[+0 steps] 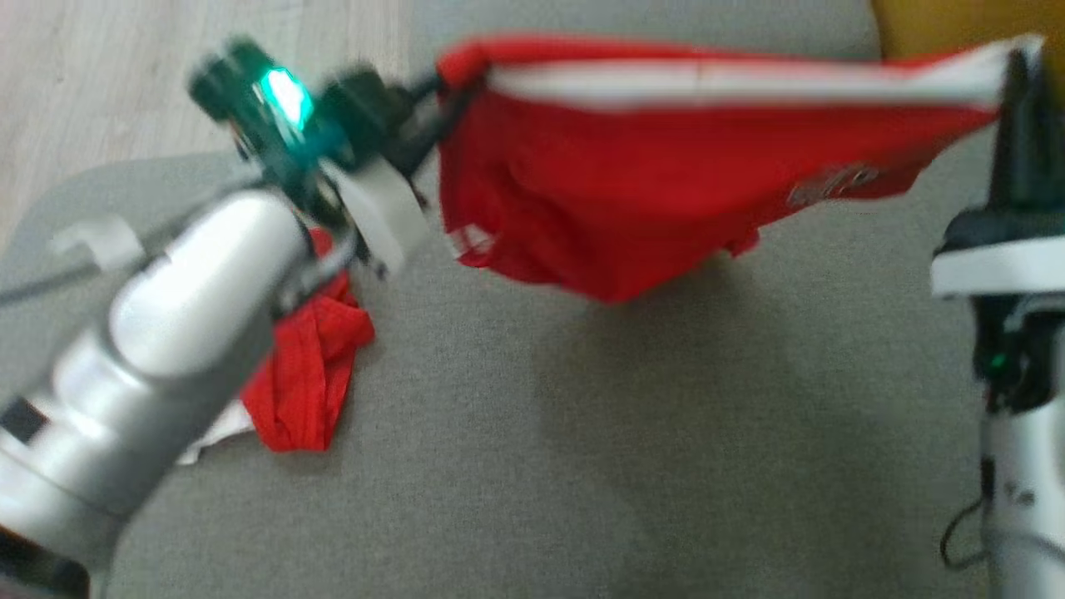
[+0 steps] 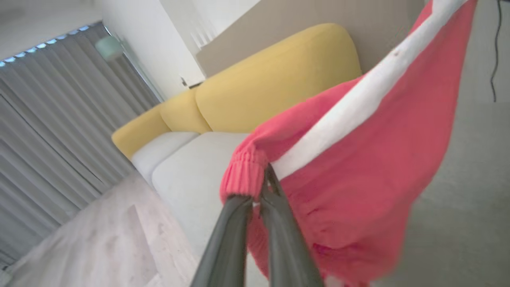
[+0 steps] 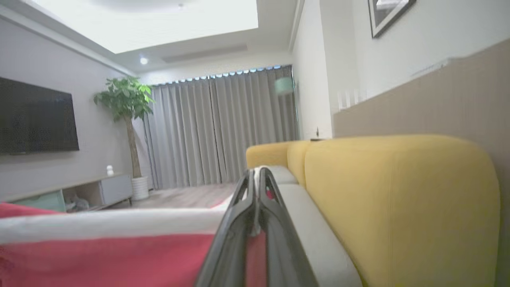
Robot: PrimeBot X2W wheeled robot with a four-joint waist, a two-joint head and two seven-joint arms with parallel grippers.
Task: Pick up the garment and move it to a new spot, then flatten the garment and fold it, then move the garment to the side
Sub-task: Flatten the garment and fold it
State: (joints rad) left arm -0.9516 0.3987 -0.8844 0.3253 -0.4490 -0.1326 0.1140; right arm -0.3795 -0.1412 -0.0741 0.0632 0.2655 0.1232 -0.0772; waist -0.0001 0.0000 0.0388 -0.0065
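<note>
I see the garment (image 1: 666, 208) stretched taut above the grey cushion (image 1: 624, 466), its white-striped edge uppermost. My left gripper (image 1: 445, 96) pinches the ribbed corner; the right gripper (image 1: 1017, 71) is clamped on the opposite end. Bare cushion lies beneath; wooden floor (image 1: 100, 75) borders its left edge

No writing can be read for certain: the only lettering is a small white script mark (image 1: 832, 185) on the red garment (image 1: 649, 191), near its end on the right of the head view, and it is too blurred to make out.
</note>
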